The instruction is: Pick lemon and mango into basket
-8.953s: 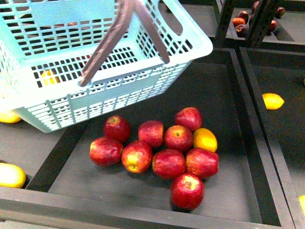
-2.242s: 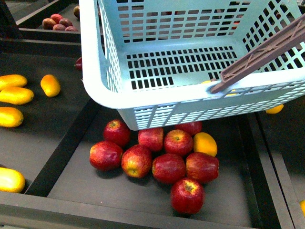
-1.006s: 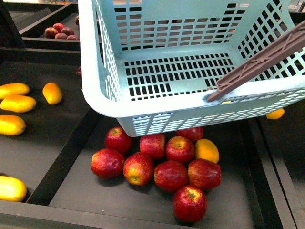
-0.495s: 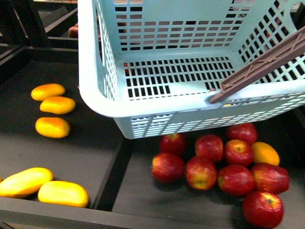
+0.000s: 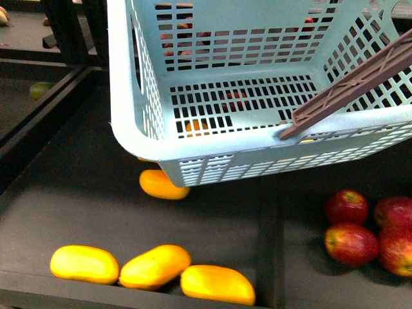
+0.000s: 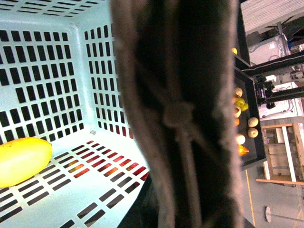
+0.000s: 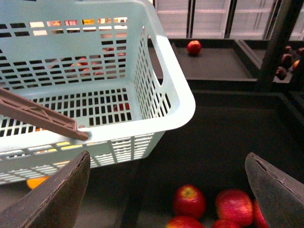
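Right jaws gape wide and empty, the basket point(image 7: 171, 102) just ahead of them. My left jaws hide behind the blurred brown handle point(image 6: 175, 114); their grip I cannot tell. The lemon point(image 6: 21, 161) lies on the basket floor, partly cut off. Mangoes point(image 5: 154, 266) lie on the counter point(image 5: 77, 193) below, one mango point(image 5: 161, 185) half under the basket.

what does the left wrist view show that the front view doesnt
Only the left wrist view plainly shows the lemon lying on the slotted floor of the basket. Only the front view shows the mangoes in the dark tray below, three in a row and one partly under the basket, plus red apples in the next tray. Both show the pale blue basket and its brown handle.
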